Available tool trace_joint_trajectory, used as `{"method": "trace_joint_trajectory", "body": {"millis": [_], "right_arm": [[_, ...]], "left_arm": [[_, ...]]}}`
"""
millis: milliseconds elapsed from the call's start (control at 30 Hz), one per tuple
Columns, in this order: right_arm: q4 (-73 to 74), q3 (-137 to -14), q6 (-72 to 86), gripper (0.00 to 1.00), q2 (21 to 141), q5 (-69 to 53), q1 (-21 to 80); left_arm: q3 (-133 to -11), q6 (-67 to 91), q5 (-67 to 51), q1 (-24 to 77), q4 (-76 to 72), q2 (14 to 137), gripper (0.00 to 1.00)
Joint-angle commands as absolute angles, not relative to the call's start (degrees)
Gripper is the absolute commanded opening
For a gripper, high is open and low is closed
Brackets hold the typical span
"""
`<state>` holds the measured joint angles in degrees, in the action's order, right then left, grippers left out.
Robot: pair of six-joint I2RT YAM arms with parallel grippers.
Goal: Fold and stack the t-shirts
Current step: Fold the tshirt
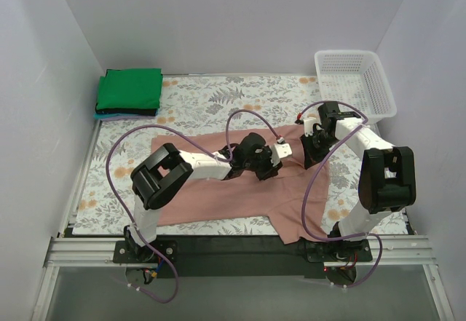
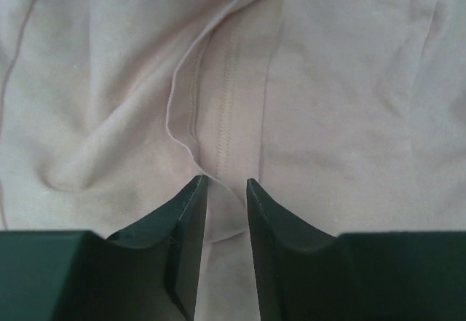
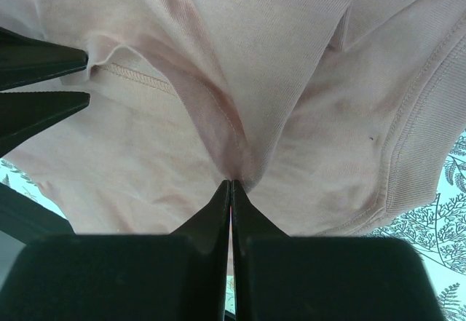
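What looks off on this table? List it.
The pink shirt lies rumpled and skewed, one corner hanging off the near edge of the table. The right gripper pinches a bunched fold of it. The green stack and basket look tidy.

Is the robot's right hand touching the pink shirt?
Touching. In the right wrist view, the right gripper has its jaws shut together on a pinched fold of the pink shirt, and the cloth bunches up at the tips.
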<state>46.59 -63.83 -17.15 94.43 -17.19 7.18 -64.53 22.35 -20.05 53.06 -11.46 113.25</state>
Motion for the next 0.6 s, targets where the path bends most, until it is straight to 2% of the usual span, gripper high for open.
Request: {"method": "trace_joint_trajectory", "body": {"millis": [0, 400, 433, 467, 500, 567], "right_arm": [[47.6, -64.6, -17.8, 0.01, 93.6, -18.7, 6.9], [47.7, -64.6, -17.9, 0.01, 93.8, -19.2, 6.8], [47.7, -64.6, -17.8, 0.01, 93.9, -19.1, 6.8], [47.8, -64.8, -17.8, 0.01, 93.9, -19.0, 6.7], [47.8, -64.9, -17.8, 0.01, 93.7, -19.1, 6.6], [48.1, -65.1, -17.8, 0.01, 93.5, -19.6, 6.6]], "left_arm": [[-67.2, 23.4, -17.6, 53.3, -11.4, 112.5, 0.29], [-69.0, 21.4, -15.3, 54.3, -10.3, 116.5, 0.27], [-69.1, 21.4, -14.8, 54.3, -10.2, 116.5, 0.24], [-68.9, 21.4, -14.2, 54.3, -10.3, 116.4, 0.14], [-68.9, 21.3, -14.1, 54.3, -10.3, 115.8, 0.08], [-68.5, 21.3, -14.2, 54.3, -10.5, 113.7, 0.01]]}}
